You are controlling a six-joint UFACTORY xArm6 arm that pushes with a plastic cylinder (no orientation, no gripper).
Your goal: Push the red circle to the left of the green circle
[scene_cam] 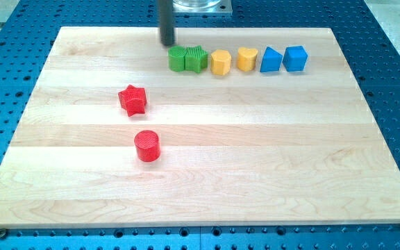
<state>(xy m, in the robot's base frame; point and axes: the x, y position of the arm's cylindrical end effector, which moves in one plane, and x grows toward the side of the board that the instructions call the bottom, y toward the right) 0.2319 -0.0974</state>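
The red circle [146,146] lies on the wooden board at the view's lower left of centre. The green circle [178,60] sits near the view's top, at the left end of a row of blocks. My tip [167,43] is at the top edge of the board, just up and left of the green circle and far above the red circle. It touches no block.
A red star [132,100] lies above the red circle. Right of the green circle run a green block [196,60], a yellow hexagon [220,62], a yellow block [247,59], a blue block [271,60] and a blue cube [295,58]. The board's edge [200,225] meets a blue perforated table.
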